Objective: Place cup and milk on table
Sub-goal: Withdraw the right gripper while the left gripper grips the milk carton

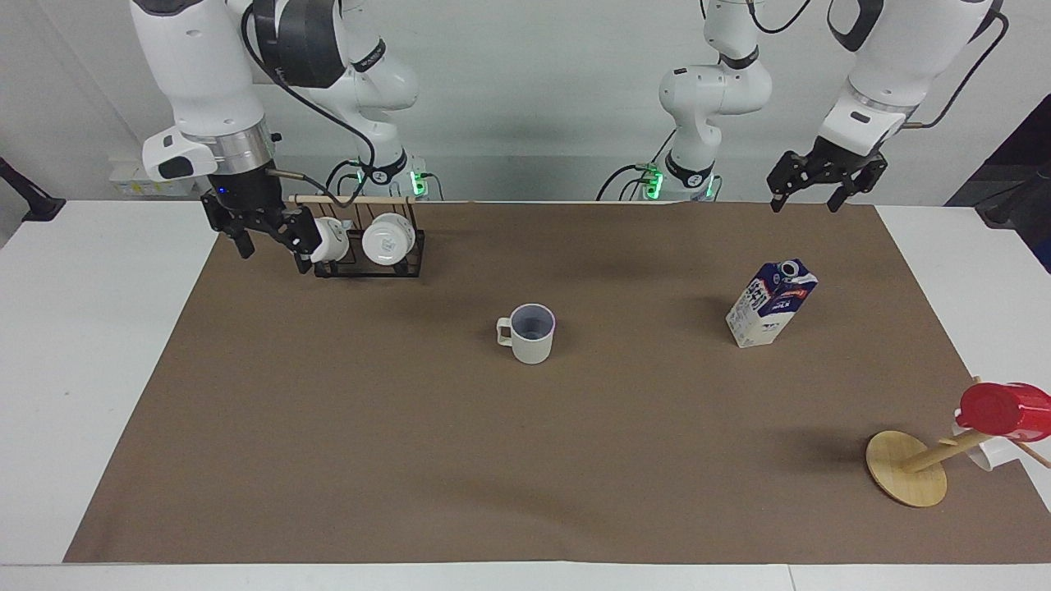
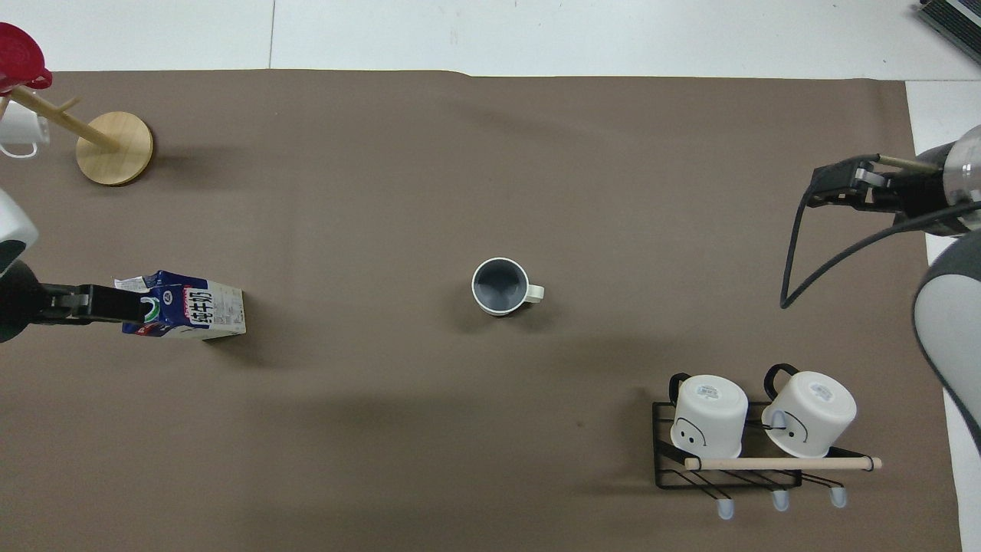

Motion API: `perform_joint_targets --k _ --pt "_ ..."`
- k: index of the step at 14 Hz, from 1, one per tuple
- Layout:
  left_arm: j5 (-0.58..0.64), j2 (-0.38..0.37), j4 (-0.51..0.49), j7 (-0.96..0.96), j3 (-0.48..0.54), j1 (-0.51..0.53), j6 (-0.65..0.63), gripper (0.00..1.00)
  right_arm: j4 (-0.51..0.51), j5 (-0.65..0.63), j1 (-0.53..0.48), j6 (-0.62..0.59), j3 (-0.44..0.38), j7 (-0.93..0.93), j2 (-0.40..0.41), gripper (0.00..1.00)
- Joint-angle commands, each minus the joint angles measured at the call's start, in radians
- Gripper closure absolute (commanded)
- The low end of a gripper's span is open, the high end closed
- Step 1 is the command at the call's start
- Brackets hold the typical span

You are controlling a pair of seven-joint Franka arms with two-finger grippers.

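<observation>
The cream-white cup (image 1: 530, 332) with a grey-blue inside stands upright mid-mat, also in the overhead view (image 2: 500, 286), its handle toward the right arm's end. The blue and white milk (image 1: 772, 304) stands upright on the brown mat (image 1: 410, 460) of the table (image 1: 82, 328), toward the left arm's end; it also shows in the overhead view (image 2: 188, 304). My right gripper (image 1: 273, 253) is open and empty, raised beside the mug rack. My left gripper (image 1: 809, 201) is open and empty, raised well above the milk and apart from it.
A black wire rack (image 1: 361, 246) with two white mugs (image 2: 709, 414) stands near the robots at the right arm's end. An upright wooden cup stand (image 1: 907, 468) with a red cup (image 1: 998, 408) and a white cup is farthest from the robots at the left arm's end.
</observation>
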Motion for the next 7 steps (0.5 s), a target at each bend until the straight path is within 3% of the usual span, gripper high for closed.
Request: perform_joint_targets --k 1,7 --pt "0.016 -0.019 -0.065 0.04 0.007 -0.004 0.068 0.0 0.084 0.014 -0.014 -0.122 0.008 -0.033 0.014 0.0" --pt "0.019 -0.031 -0.185 0.089 0.007 0.005 0.23 0.0 0.048 0.021 -0.027 -0.176 0.005 -0.116 -0.026 0.0"
